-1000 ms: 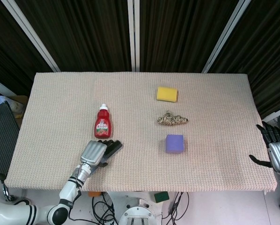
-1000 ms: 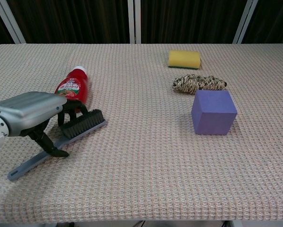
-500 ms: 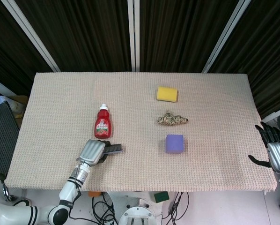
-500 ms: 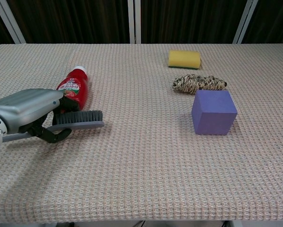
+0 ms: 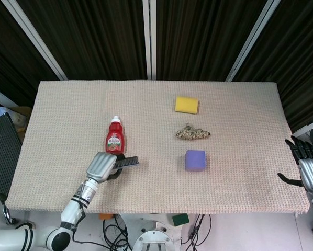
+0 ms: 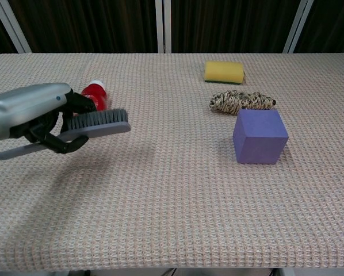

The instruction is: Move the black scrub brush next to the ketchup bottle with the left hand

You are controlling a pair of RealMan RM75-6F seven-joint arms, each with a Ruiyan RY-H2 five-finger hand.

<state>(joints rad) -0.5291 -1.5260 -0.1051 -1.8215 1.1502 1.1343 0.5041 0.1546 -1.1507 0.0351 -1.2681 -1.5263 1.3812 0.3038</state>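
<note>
A table (image 5: pixel 240 172) covered in beige woven cloth stands before dark pleated curtains (image 5: pixel 93 36) crossed by pale slanted and upright frame bars (image 5: pixel 148 36). Below its near edge, cables (image 5: pixel 114 230) trail on a light floor. A black mesh chair (image 5: pixel 0 151) sits beside the left edge.

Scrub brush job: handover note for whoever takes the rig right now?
Left robot hand: grips the black scrub brush by its handle, bristles up, lifted clear of the table.
Right robot hand: open, idle at the table's right edge.
Ketchup bottle: lying on the table, just beyond the brush, partly hidden by the hand in the chest view.
Done: brush grasped and raised.
Left: set it down beside the bottle, then release.
</note>
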